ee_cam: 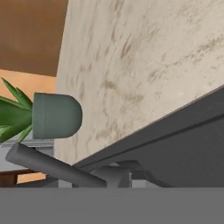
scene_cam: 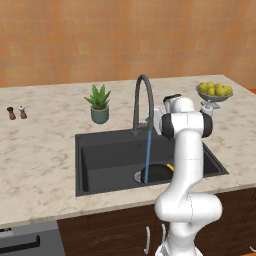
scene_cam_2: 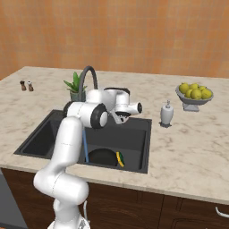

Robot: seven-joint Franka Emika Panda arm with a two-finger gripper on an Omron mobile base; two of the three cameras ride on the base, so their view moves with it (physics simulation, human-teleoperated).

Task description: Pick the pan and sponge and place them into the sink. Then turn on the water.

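The black pan (scene_cam_2: 103,156) lies on the floor of the dark sink (scene_cam_2: 134,134), and the arm covers part of it. Against its right rim rests the sponge (scene_cam_2: 119,159), its yellow and green edge showing. A thin blue stream of water (scene_cam: 147,155) runs from the arched faucet (scene_cam: 142,82) down to the drain. My gripper (scene_cam_2: 120,117) hangs above the sink's back right part, near the faucet base (ee_cam: 48,164). Its fingertips are not visible, so its state is unclear.
A potted plant (scene_cam: 99,105) stands behind the sink on the left. Salt and pepper shakers (scene_cam: 16,112) sit far left. A soap dispenser (scene_cam_2: 167,113) and a bowl of lemons (scene_cam_2: 194,94) stand on the counter to the right.
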